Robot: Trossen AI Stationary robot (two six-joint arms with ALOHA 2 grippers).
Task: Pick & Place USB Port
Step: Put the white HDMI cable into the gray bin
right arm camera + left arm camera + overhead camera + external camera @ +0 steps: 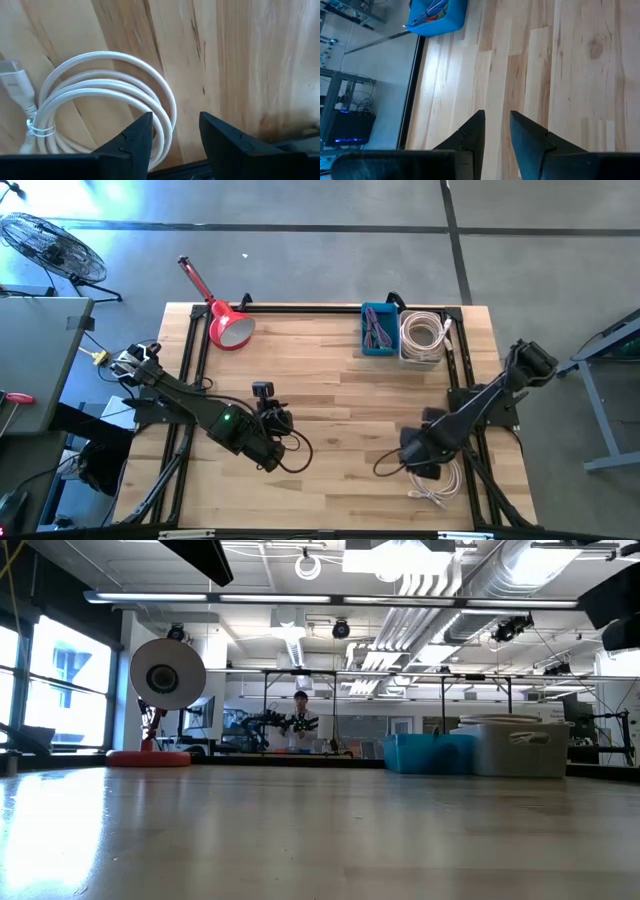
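A white USB cable [105, 100] lies coiled flat on the wood near the table's right near corner, tied with a small band, its plug [14, 80] at one side. In the high view this coil [440, 480] sits just beside my right gripper [420, 458]. My right gripper [175, 127] is open and hovers above the coil's outer loop, with one finger over that loop and the other over bare wood. My left gripper [497, 127] is open over bare wood at the table's middle [272, 428] and holds nothing.
A blue bin [378, 330] with coloured cables and a clear bin [422, 336] with white coiled cables stand at the far edge, right of centre. A red desk lamp [228, 325] stands at the far left. A black frame [300, 308] borders the table. Bare wood lies between the arms.
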